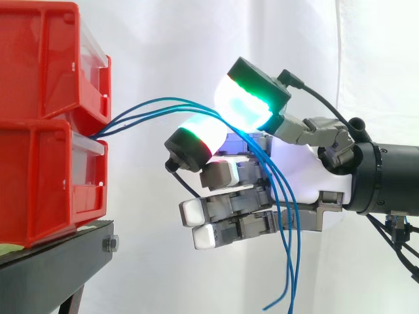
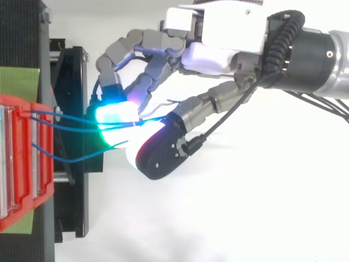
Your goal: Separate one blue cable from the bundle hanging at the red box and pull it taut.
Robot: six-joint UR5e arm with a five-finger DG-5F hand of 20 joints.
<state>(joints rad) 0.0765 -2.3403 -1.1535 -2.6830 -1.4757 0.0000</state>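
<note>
Now the hand (image 1: 301, 176) reaches in from the right, level with the gap between two stacked red bins: the upper bin (image 1: 46, 59) and the lower bin (image 1: 39, 183), both on a black stand (image 1: 59, 261) before a white curtain (image 1: 163, 39). The blue cables (image 1: 150, 108) come out at the front of the bins, where the upper one meets the lower one. They fan apart a little and arch across to the hand in a loose curve, not taut.

Two glowing fingertips (image 1: 252, 104), one cyan-green and one white with a dark edge, are closed together on the cables, which pass between them. The rest of the fingers are half bent below the pinch, clear of the palm. Past the pinch the cables drop in front of the palm, and their loose ends hang free below the hand.

From above, two cables run side by side from the bin into the glowing pads. A third runs lower, apart from them, and I cannot tell whether it reaches the pinch.
</note>
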